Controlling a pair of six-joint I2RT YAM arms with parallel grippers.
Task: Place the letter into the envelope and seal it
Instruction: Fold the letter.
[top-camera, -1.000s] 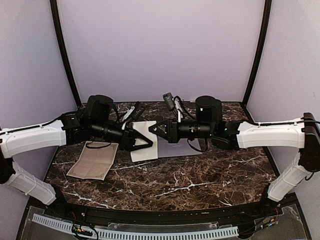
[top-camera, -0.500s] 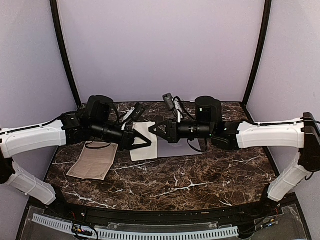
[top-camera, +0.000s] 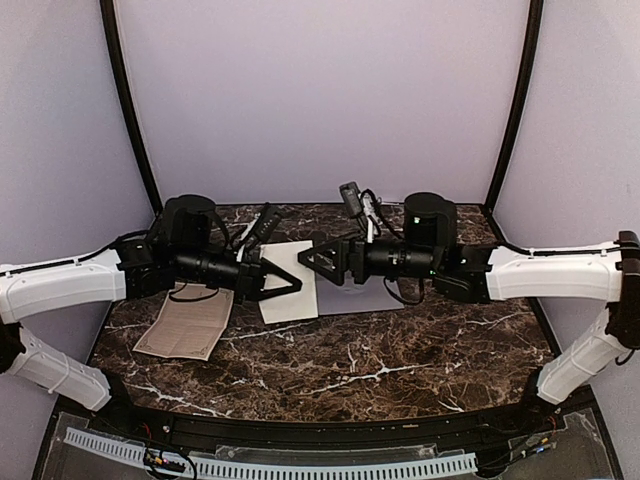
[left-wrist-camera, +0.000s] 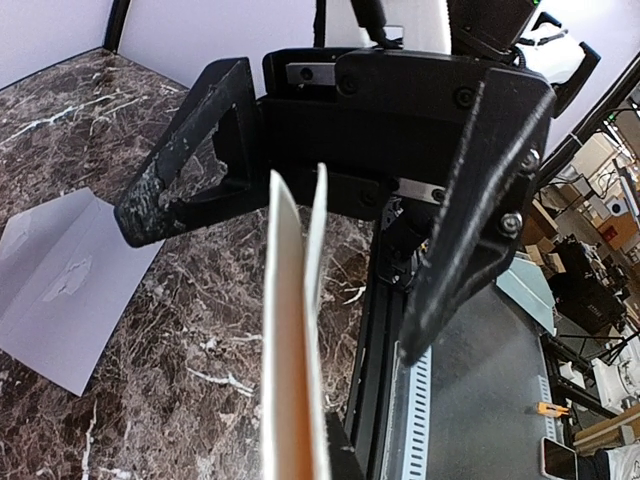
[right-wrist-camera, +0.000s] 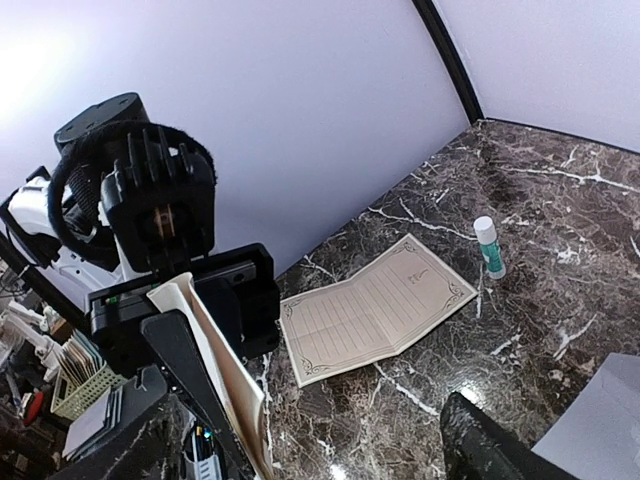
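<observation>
The left gripper (top-camera: 292, 282) is shut on the folded letter (left-wrist-camera: 295, 350), edge-up in the air. Opposite it, the right gripper (top-camera: 308, 262) gapes wide and holds nothing. The envelope (top-camera: 350, 300) lies flat on the table under the right arm, its long side running left to right.

High overview, opposed close wrist views, sharing letter (left-wrist-camera: 295, 350)

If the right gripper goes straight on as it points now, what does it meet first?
Probably the letter, pinched in the left gripper; its edge faces the open right gripper. Depth is unclear.
</observation>
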